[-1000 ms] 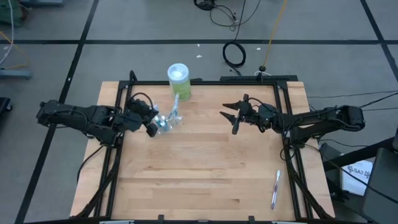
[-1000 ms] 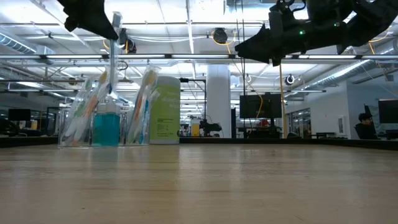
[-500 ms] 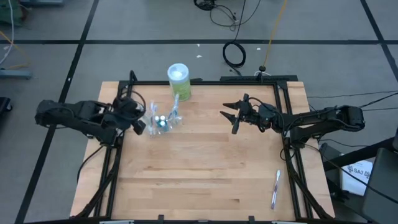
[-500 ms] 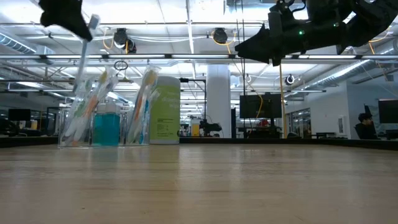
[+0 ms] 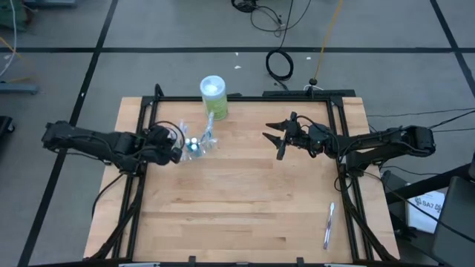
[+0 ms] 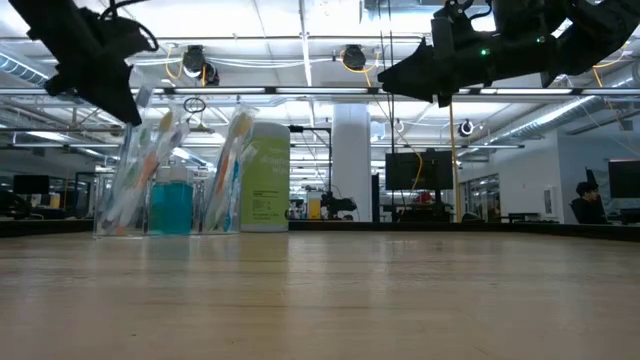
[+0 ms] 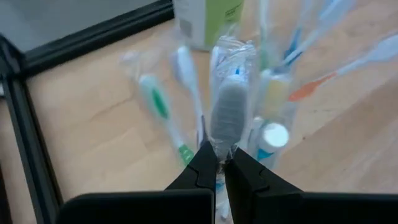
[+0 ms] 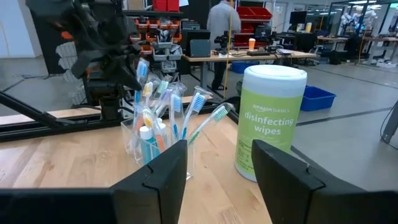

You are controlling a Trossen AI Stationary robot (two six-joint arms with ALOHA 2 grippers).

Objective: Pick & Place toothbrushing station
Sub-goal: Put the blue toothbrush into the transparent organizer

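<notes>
The clear cup (image 5: 195, 145) stands on the wooden table at the far left, holding several toothbrushes and blue white-capped tubes (image 6: 170, 208); it also shows in the right wrist view (image 8: 151, 140). My left gripper (image 5: 176, 150) is just left of the cup, shut on a clear-wrapped toothbrush (image 7: 229, 112) whose handle end points at the cup. My right gripper (image 5: 277, 142) hovers open and empty over the table's far right half, high above the board in the low view (image 6: 415, 78). One more toothbrush (image 5: 328, 225) lies flat on the table at the near right. My left gripper pinches the wrapped toothbrush between its two fingertips (image 7: 208, 163), on the wrapper just behind the head (image 7: 222, 148). It comes from the table's left, slanting down. The brush sticks out past the fingertips toward the cup; whether its end is inside the cup does not show.
A taller green container of wipes with a white lid (image 5: 213, 96) stands just behind the cup at the far edge. A black frame (image 5: 245, 97) runs around the table. The middle and near part of the board (image 5: 237, 208) is bare wood.
My left gripper, shut on the toothbrush throughout, has gone toward the table's left edge and down, and has tipped. The brush, upright and high over the cup a second ago, now slants lower at the cup's left side.
</notes>
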